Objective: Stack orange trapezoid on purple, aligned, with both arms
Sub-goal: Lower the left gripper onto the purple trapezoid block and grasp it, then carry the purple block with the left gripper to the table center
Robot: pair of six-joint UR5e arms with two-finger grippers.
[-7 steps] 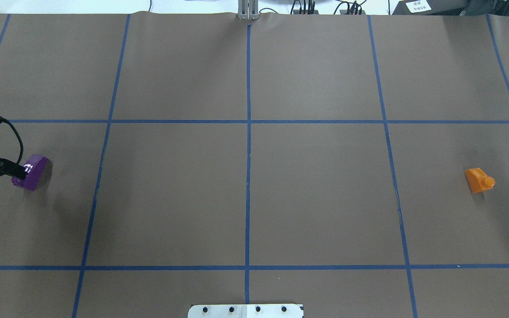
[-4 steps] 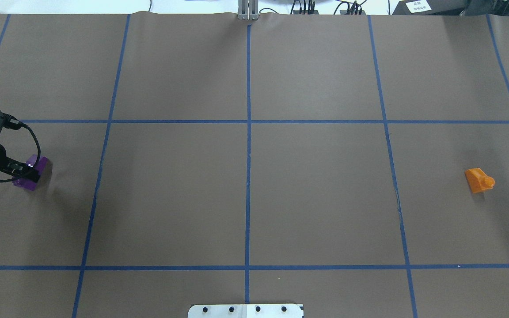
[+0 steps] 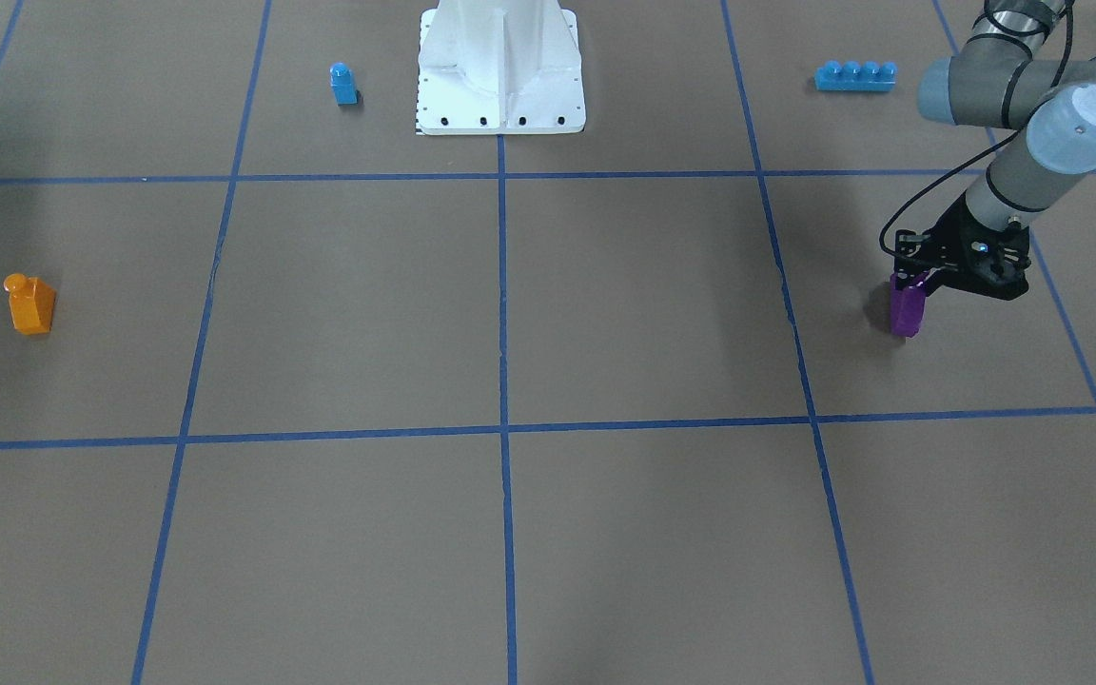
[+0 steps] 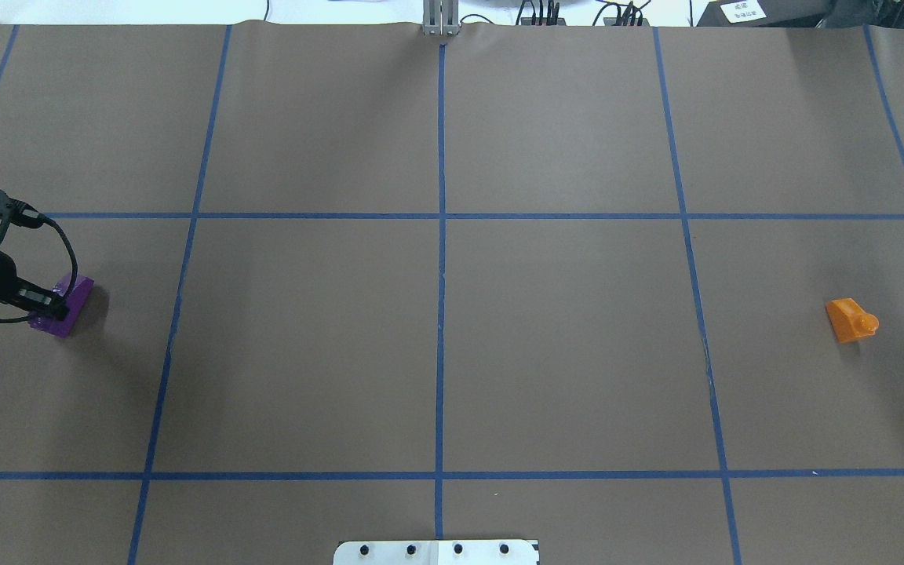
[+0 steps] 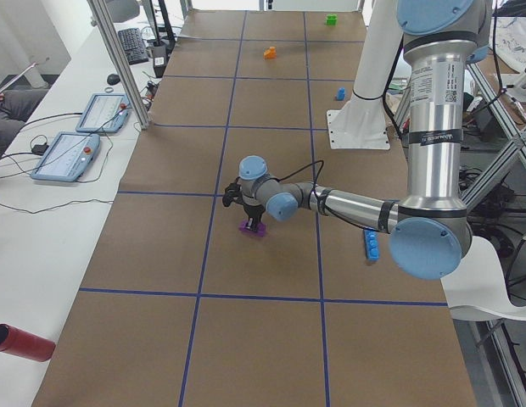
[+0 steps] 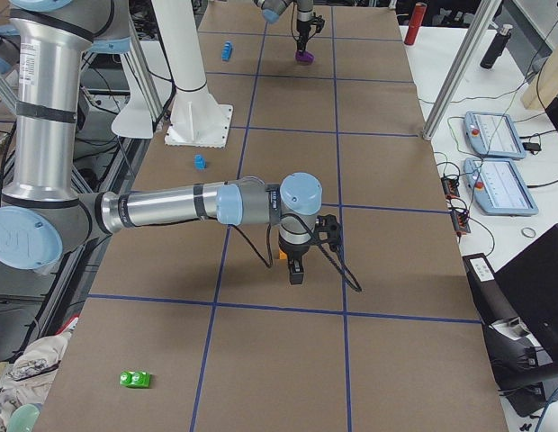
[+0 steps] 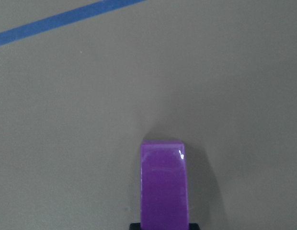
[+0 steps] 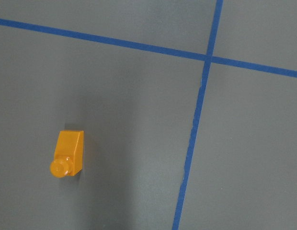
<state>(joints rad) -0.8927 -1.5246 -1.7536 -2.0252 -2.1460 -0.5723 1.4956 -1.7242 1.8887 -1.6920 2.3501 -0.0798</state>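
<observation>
The purple brick is at the table's far left, in the fingers of my left gripper, which is shut on it from above, at or just above the surface. It also shows in the front view and fills the bottom of the left wrist view. The orange trapezoid lies on its side at the far right, stud pointing right, untouched. My right gripper shows only in the exterior right view, hovering by the orange trapezoid. I cannot tell whether it is open or shut.
The white pedestal base stands at the table's near-robot edge. A small blue one-stud brick and a long blue four-stud brick lie beside it. A green brick lies near the right end.
My left gripper has come further in from the left edge, turned, and closed on the purple brick, shifting it slightly right. The orange trapezoid has not moved.
</observation>
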